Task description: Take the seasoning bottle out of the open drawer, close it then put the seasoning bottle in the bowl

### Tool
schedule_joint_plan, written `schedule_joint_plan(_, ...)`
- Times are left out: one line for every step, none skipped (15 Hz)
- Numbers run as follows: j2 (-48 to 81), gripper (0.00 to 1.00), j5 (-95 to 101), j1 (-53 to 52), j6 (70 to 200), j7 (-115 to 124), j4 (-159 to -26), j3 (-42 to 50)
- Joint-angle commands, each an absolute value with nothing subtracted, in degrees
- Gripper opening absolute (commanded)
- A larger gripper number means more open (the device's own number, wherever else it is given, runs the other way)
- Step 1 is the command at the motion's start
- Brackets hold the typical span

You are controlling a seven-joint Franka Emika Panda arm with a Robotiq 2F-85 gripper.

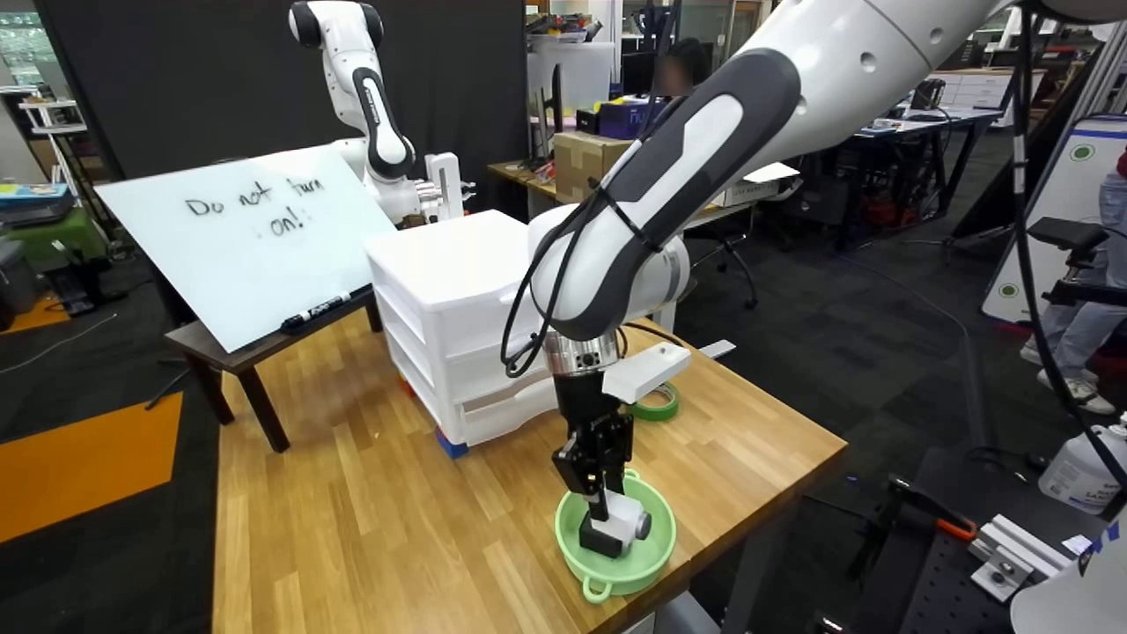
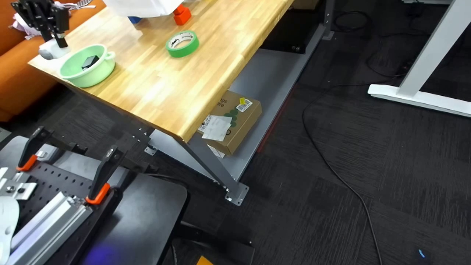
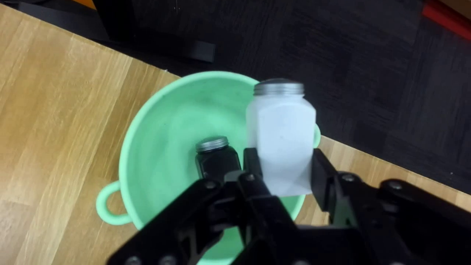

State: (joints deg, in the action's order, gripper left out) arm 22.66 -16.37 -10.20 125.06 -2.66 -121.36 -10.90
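gripper (image 3: 285, 165) clamped on boxy white bottle (image 3: 285, 132), ridged silvery cap (image 3: 279, 88), near round green bowl (image 3: 158, 147), grained wooden table (image 3: 55, 129)

Wrist view: close above bowl (image 3: 173, 121); both exterior views: farther, downward, sharing tabletop (image 1: 396, 493).

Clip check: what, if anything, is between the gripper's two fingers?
The white bottle, held with the fingers on either side of it; the wrist view shows this.

In an exterior view, my wooden table (image 1: 370, 511) spans lower left and centre. I see the bowl (image 1: 653, 556) at lower centre, a tape roll (image 1: 664, 412) right of centre, and a blue block (image 1: 452, 444) under the drawer chest (image 1: 467, 330), left of centre.
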Motion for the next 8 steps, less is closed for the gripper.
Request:
schedule_joint_plan(18.9,0.12,-19.3,-8.3,129.5,-5.3,-126.2,-11.7)
schedule_joint_plan(18.5,0.12,-19.6,-8.0,129.9,-5.3,-126.5,-11.4)
schedule_joint_plan(18.4,0.12,-19.4,-7.6,130.2,-5.1,-126.4,-11.1)
schedule_joint_plan(18.2,0.12,-19.2,-7.3,130.3,-4.8,-126.1,-10.8)
schedule_joint_plan(18.4,0.12,-19.2,-6.7,129.9,-4.9,-125.5,-10.5)
schedule_joint_plan(18.5,0.12,-19.0,-6.4,129.7,-4.8,-125.1,-10.3)
schedule_joint_plan(18.6,0.12,-18.9,-6.1,129.4,-4.6,-124.7,-10.1)
schedule_joint_plan(18.9,0.12,-18.9,-5.8,129.0,-4.6,-124.3,-10.0)
